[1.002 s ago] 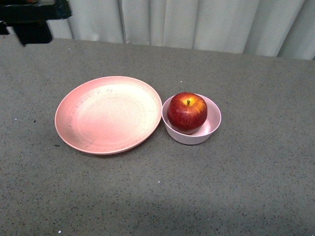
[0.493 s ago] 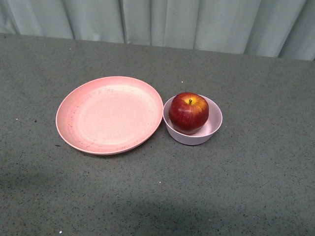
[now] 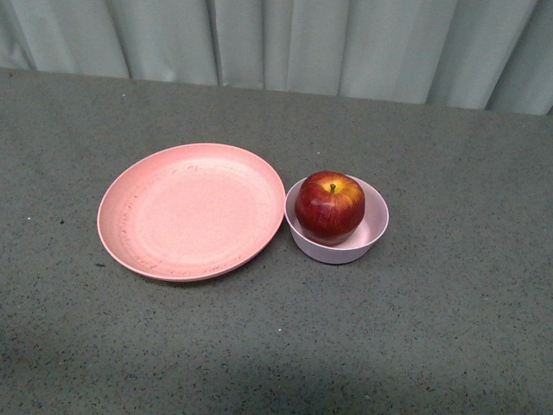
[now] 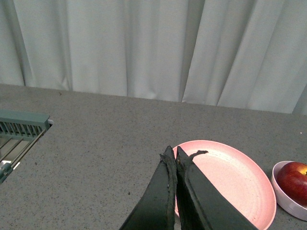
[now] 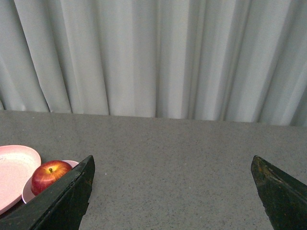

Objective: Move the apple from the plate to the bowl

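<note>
Grey speckled table (image 3: 449, 328), pale curtain (image 3: 346, 43) behind; my left gripper (image 4: 172, 154) pinched closed on nothing, my right gripper (image 5: 172, 191) spread wide, apple (image 3: 329, 207) in bowl (image 3: 373, 235) beside plate (image 3: 192, 211).

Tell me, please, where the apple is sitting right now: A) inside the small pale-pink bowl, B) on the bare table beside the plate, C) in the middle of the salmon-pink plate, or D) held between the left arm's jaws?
A: the apple rests inside the bowl, while the plate beside it holds nothing and neither arm grips anything.
</note>
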Controlling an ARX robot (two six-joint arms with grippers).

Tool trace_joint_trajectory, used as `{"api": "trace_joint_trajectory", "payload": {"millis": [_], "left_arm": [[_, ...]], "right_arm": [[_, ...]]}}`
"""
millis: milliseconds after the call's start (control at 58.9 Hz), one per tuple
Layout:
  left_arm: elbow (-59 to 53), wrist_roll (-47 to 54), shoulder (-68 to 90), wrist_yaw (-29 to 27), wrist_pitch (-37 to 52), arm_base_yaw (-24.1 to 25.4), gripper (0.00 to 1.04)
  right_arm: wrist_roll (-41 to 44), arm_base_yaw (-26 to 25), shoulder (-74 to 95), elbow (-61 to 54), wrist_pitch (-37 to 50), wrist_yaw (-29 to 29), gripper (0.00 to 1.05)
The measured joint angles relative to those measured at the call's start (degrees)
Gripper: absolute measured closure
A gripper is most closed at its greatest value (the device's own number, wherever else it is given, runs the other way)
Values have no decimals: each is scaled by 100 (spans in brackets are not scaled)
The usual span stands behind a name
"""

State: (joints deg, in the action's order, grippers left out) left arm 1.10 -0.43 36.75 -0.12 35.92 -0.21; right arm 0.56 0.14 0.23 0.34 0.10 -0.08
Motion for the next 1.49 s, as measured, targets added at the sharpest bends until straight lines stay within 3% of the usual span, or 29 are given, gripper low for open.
{"api": "trace_joint_trajectory", "payload": {"millis": [560, 1138, 1223, 1393, 1495], "left_arm": [[-4, 0, -1676, 2, -1578, 7, 101], [-2, 2, -2708, 2, -2603, 7, 101], [-2, 2, -3440, 13, -3504, 7, 101], [-2, 2, -3641, 11, -3578, 7, 101], [-2, 0, -3644, 11, -3580, 7, 87]], "right_arm": [[0, 0, 0, 0, 0, 0, 9], [0, 0, 0, 0, 0, 0, 9], [0, 0, 0, 0, 0, 0, 9], [0, 0, 0, 0, 0, 0, 9], [0, 0, 0, 0, 0, 0, 9]]}}
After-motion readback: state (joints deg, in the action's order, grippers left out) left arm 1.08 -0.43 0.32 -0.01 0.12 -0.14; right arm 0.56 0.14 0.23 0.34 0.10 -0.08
